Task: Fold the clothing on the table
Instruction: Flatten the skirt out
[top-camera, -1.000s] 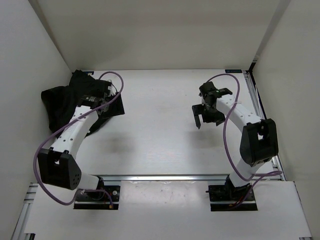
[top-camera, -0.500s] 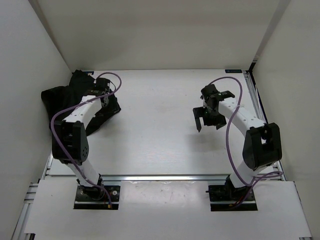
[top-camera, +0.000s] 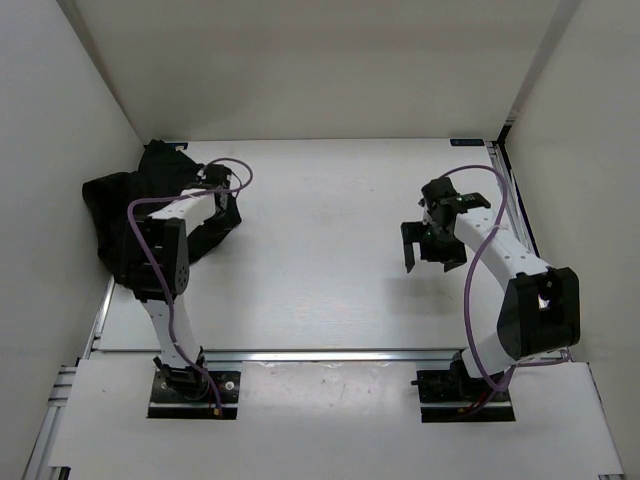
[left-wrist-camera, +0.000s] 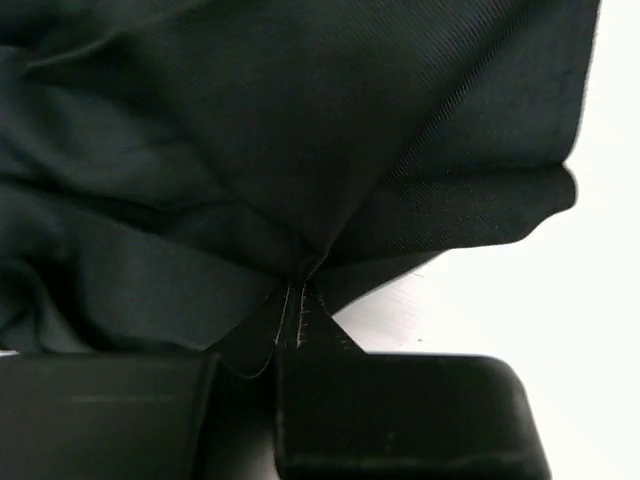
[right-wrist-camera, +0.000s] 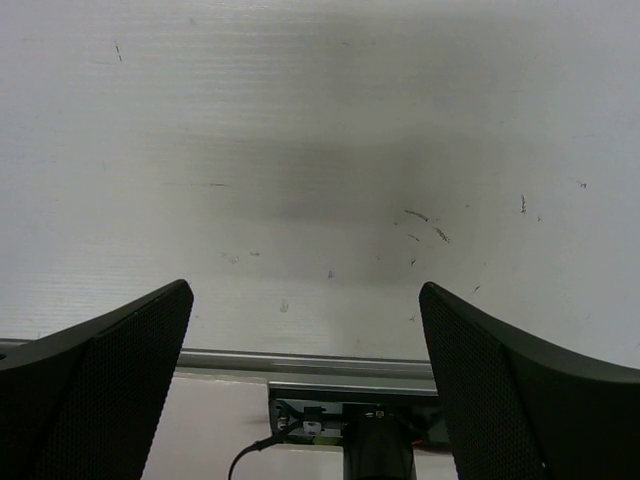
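White table (top-camera: 330, 260) bears the clothing (top-camera: 120, 215) crumpled, unfolded, right at the left gripper (top-camera: 216, 190), which is clenched on a pinch of it, while the right gripper (top-camera: 430, 245) hangs released well apart; all folding is yet to do.

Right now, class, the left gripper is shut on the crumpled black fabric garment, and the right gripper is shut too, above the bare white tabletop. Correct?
No: the right gripper is wide open above the flat white tabletop, as the right wrist view shows. The left gripper is indeed shut on the crumpled black fabric garment.
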